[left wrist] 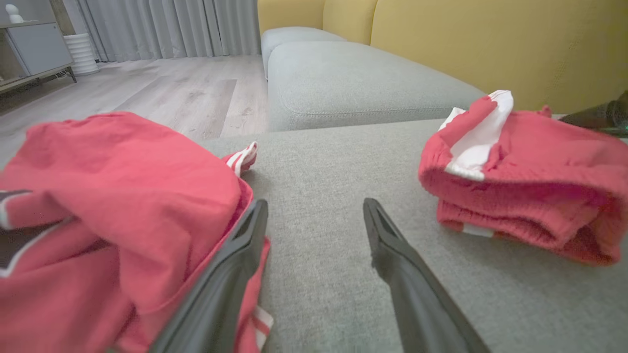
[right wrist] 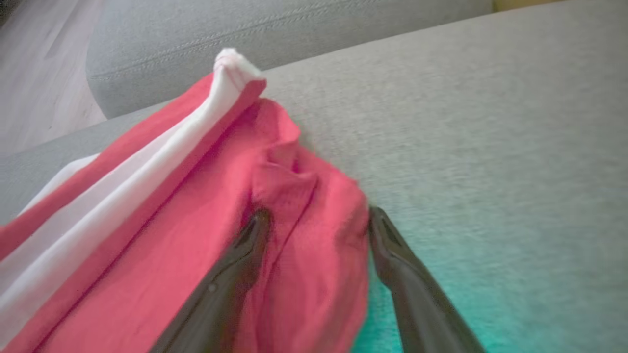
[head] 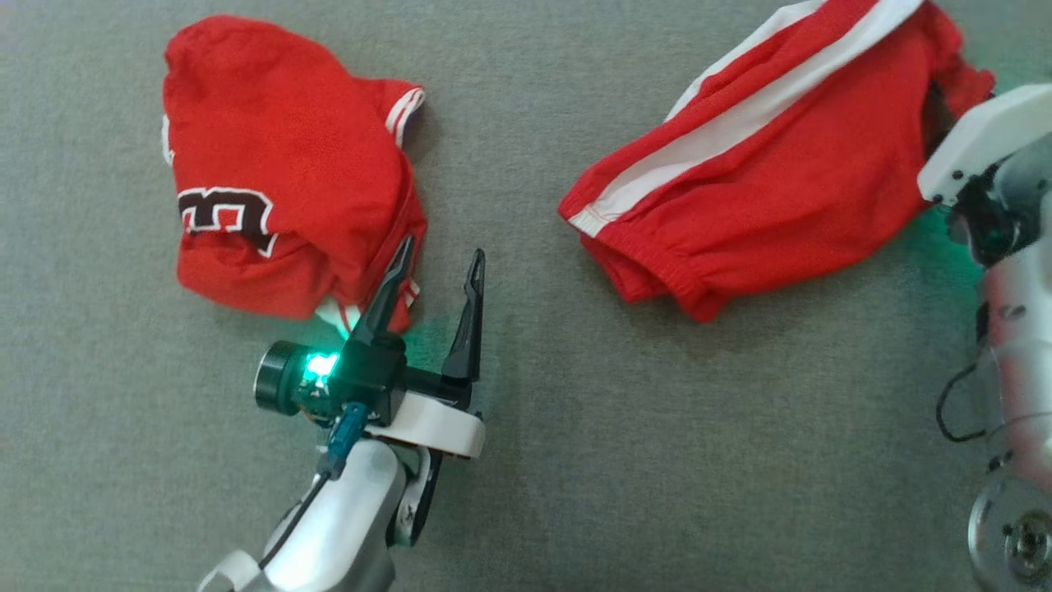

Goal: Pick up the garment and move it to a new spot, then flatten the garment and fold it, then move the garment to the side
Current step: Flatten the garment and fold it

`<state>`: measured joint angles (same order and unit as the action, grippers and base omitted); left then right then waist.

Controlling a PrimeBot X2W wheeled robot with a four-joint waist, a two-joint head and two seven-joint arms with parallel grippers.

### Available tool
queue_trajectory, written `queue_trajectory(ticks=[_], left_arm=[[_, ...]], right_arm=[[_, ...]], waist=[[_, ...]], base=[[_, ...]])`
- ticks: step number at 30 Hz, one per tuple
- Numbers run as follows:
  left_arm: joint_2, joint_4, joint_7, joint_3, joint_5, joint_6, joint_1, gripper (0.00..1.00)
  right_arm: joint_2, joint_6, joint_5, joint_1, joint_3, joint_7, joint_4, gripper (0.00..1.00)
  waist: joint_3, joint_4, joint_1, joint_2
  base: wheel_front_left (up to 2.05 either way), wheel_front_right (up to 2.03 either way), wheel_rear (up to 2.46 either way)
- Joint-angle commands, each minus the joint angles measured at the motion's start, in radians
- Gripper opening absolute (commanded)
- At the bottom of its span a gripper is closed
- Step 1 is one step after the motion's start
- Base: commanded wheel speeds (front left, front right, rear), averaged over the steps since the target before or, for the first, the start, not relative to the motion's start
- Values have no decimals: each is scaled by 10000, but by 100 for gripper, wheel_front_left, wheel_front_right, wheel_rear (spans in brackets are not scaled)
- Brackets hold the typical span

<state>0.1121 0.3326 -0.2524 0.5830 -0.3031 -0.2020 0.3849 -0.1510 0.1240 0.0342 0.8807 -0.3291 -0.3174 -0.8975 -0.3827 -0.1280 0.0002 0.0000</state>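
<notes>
We judged that the first step, the pick-up, was in hand, with no grip made yet. The left end effector (head: 442,249) stood fully open at the lower right edge of the jersey (head: 271,156). One finger lay on the red cloth and the other over the bare sofa (head: 526,477), and it held nothing. The right end effector (right wrist: 319,212) was also wide open, with a raised fold of the shorts (head: 764,181) between its fingers but not pinched. We could not tell for sure which of the two was the garment of the task.

In our opinion, the next move called for closing on the fold, deep enough to catch the cloth well, and then lifting.

The jersey lay crumpled at the left of the sofa, with part of a dark number showing. The shorts lay well apart at the right, bunched, with a white stripe along the side.
</notes>
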Motion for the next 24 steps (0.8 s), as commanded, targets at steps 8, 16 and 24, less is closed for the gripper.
queue_trajectory(ticks=[8,16,24], left_arm=[[-240,-121,-93,-305,344,144,438,100],[-361,-168,-93,-493,565,301,582,100],[-431,-68,-93,-724,680,364,405,100]], right_arm=[[-548,67,114,1062,509,368,-1072,100],[-836,67,-101,1640,807,50,-2246,49],[-1006,67,856,1641,1502,685,-2427,0]], waist=[[-388,-311,-2,0],[-670,-361,-2,0],[-296,-80,-2,0]], base=[[0,0,0],[0,0,0],[0,0,0]])
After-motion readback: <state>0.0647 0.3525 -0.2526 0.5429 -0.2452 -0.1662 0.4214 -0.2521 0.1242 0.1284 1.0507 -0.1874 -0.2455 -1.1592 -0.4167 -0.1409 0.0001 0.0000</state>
